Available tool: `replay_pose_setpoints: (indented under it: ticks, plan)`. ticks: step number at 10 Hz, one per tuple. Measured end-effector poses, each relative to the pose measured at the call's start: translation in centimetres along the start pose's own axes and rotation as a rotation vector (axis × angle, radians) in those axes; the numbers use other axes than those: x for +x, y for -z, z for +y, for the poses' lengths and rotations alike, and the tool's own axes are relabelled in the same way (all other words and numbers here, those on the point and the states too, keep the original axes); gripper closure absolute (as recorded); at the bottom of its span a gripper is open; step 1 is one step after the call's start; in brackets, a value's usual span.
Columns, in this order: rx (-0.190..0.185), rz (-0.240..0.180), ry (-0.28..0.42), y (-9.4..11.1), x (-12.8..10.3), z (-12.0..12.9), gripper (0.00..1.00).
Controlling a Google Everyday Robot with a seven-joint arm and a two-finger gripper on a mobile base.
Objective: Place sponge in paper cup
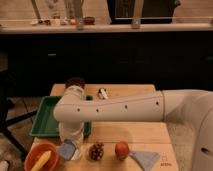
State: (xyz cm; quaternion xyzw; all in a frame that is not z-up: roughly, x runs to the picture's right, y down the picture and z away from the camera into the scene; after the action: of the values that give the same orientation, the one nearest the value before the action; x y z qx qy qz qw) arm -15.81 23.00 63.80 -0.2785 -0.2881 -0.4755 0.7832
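Sponge: pale blue block (67,149) at the table's front edge, under the arm's end, hanging from the gripper, held above the table.
Arm: white arm (130,106) crosses the table (135,132) from the right, blocking the middle.
Tray: green tray (42,120) at left, close behind the cup.
Bowl: orange bowl (37,156) just left of the cup.
Cup: pale cup (76,151) near the front edge, little room.
Gripper: gripper (70,142) low over the cup; finger spread unclear.

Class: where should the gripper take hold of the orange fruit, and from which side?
Likely across its round middle, from above: the fruit sits between a pine cone and a cloth, crowding its sides. The gripper hangs beside the cone.
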Motion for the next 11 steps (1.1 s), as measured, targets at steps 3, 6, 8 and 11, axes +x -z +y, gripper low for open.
replay_pose_setpoints:
  ticks: [3,6,8,11]
  plan:
    - [-0.012,-0.011,0.024,-0.4,-0.1,-0.7,1.00]
    - [-0.019,-0.024,0.041,-0.7,-0.5,-0.8,1.00]
    - [-0.021,-0.032,0.044,-1.1,-0.7,-0.5,1.00]
    - [-0.021,-0.041,0.035,-1.9,-0.9,0.0,1.00]
